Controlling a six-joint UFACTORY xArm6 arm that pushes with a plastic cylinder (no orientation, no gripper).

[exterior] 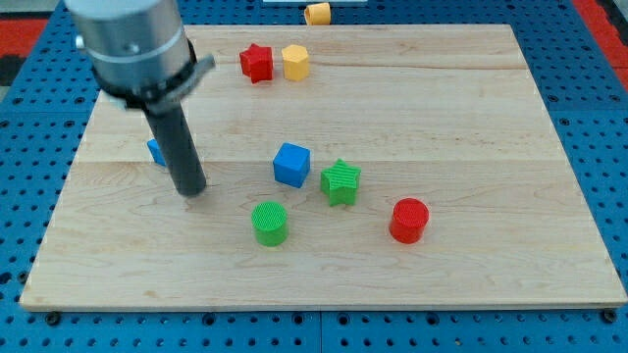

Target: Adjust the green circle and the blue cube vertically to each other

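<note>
The green circle [269, 222] is a short green cylinder standing on the wooden board [491, 118], below the middle. The blue cube [291, 164] sits just above it and slightly to its right. My tip [191, 190] rests on the board to the left of both, roughly level between them, about a block's width or more away from each. A second blue block [154, 151] is mostly hidden behind the rod.
A green star [340, 181] sits right of the blue cube. A red cylinder [409, 220] stands further right. A red star [257, 62] and a yellow hexagon [295, 61] lie near the board's top. An orange block [317, 13] lies off the board at the top.
</note>
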